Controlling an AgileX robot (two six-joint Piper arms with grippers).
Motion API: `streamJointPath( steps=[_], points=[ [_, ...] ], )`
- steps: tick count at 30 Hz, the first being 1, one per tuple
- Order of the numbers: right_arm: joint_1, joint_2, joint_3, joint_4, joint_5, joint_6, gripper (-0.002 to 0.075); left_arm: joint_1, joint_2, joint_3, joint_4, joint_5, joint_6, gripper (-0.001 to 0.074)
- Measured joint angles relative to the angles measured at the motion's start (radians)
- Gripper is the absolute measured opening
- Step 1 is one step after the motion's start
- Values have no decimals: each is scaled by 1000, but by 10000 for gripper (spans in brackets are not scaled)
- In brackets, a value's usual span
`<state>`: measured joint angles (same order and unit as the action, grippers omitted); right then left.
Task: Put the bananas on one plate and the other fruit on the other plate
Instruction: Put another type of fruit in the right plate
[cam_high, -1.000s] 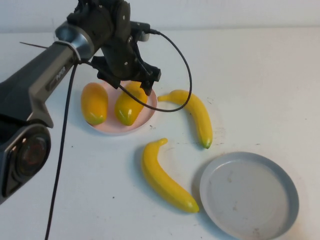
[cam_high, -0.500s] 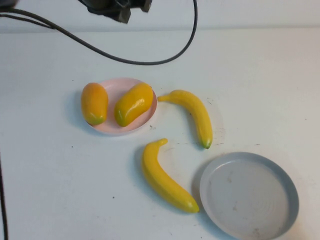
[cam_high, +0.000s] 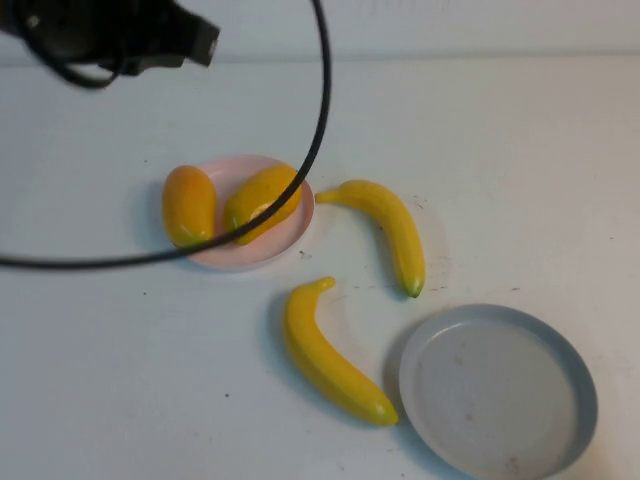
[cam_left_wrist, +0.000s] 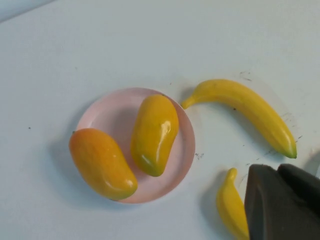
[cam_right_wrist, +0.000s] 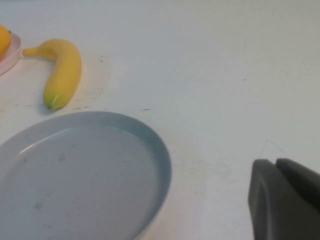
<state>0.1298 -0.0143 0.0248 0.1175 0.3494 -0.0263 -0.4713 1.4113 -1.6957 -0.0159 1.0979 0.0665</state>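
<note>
High view gives you, nearest, the empty grey-blue plate (cam_high: 498, 390), then two bananas (cam_high: 330, 356) (cam_high: 392, 228) on the table, then both mangoes (cam_high: 189, 206) (cam_high: 262, 202) on the pink plate (cam_high: 290, 233). Left gripper (cam_left_wrist: 280, 200) hangs above them, right gripper (cam_right_wrist: 285, 200) beside the grey-blue plate; you cannot tell either's fingers.

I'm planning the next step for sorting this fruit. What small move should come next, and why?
Probably bring the right gripper, parked beside the grey-blue plate, over the nearer banana. Both mangoes rest on the pink plate, one overhanging its rim, while both bananas, including the farther banana, lie on the table. The left gripper is raised above the fruit.
</note>
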Motion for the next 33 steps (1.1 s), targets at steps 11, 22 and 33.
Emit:
streamJointPath(
  steps=[11,22,33],
  points=[
    [0,0,0,0,0,0,-16,-2,-483,655,33,-328,-11,4],
    [0,0,0,0,0,0,-17,-2,-628,763,63,-320,-15,4],
    [0,0,0,0,0,0,-17,-2,-671,974,-82,-727,158,4]
  ],
)
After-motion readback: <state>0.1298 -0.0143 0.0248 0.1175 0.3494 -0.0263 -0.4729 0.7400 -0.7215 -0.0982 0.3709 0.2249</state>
